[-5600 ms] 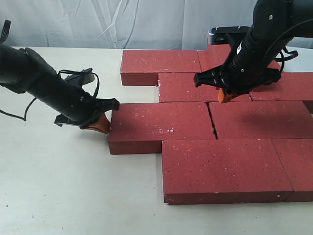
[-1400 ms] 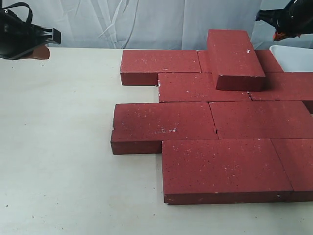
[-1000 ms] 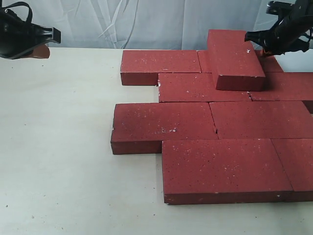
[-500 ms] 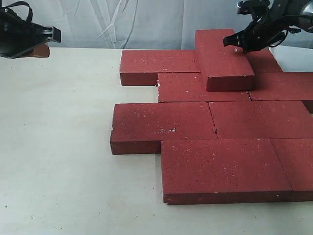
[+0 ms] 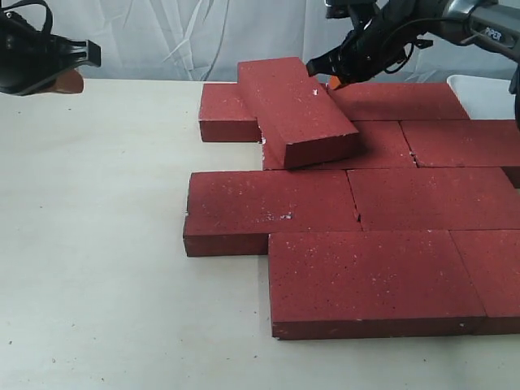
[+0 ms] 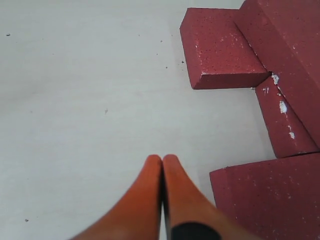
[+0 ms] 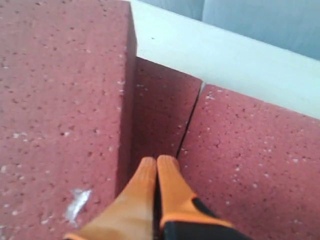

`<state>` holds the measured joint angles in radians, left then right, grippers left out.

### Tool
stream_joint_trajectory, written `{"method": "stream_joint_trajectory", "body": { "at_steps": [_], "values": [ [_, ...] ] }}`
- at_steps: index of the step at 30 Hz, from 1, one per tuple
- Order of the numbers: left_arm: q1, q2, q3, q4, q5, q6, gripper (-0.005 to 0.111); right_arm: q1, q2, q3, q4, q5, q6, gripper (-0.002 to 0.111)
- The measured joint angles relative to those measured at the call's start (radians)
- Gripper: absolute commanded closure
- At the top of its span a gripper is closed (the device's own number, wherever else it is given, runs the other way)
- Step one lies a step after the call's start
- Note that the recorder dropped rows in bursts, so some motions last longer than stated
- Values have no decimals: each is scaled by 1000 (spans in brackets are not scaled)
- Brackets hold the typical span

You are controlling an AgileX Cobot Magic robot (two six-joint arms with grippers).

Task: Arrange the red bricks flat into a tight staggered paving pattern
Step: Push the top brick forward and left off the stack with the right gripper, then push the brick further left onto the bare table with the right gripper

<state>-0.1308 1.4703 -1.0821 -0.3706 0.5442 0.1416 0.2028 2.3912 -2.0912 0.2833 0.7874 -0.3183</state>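
Observation:
Several dark red bricks (image 5: 349, 195) lie flat in staggered rows on the table. One loose brick (image 5: 296, 110) lies askew on top of the back rows, turned diagonally. My right gripper (image 5: 331, 81) is shut with nothing in it, its orange tips (image 7: 157, 162) against that brick's long side (image 7: 60, 100) at the back. Beneath the tips I see the seam between two laid bricks (image 7: 240, 155). My left gripper (image 5: 71, 81) hangs shut and empty at the far left, high over bare table (image 6: 162, 159); brick ends (image 6: 220, 50) show off to one side of it.
A white tray (image 5: 487, 93) sits at the back right, behind the bricks. A pale curtain closes off the back. Bare white tabletop (image 5: 89, 268) stretches to the left and front of the paving.
My right gripper has swept leftward along the back, pushing the top brick left and turning it diagonal over the back rows. The left gripper has risen from beside the bricks to the far left.

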Motion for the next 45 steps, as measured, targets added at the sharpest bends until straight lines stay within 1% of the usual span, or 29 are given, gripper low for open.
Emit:
{"method": "stream_joint_trajectory", "body": {
  "at_steps": [5, 16, 19, 21, 23, 25, 27, 45],
  "values": [
    [0, 0, 0, 0, 0, 0, 107, 2, -9, 0, 69, 33, -18, 109],
    [0, 0, 0, 0, 0, 0, 107, 44, -20, 0, 84, 51, -36, 109],
    [0, 0, 0, 0, 0, 0, 107, 34, -40, 1, 84, 35, -37, 109],
    [0, 0, 0, 0, 0, 0, 107, 23, -47, 1, 67, 7, -31, 109],
    [0, 0, 0, 0, 0, 0, 107, 17, -41, 1, -6, -17, 11, 109],
    [0, 0, 0, 0, 0, 0, 107, 17, -24, 1, -46, -18, 43, 109],
    [0, 0, 0, 0, 0, 0, 107, 21, -7, 1, -49, -1, 58, 109],
    [0, 0, 0, 0, -2, 0, 107, 211, 26, 1, -46, 15, 64, 109]
  ]
}}
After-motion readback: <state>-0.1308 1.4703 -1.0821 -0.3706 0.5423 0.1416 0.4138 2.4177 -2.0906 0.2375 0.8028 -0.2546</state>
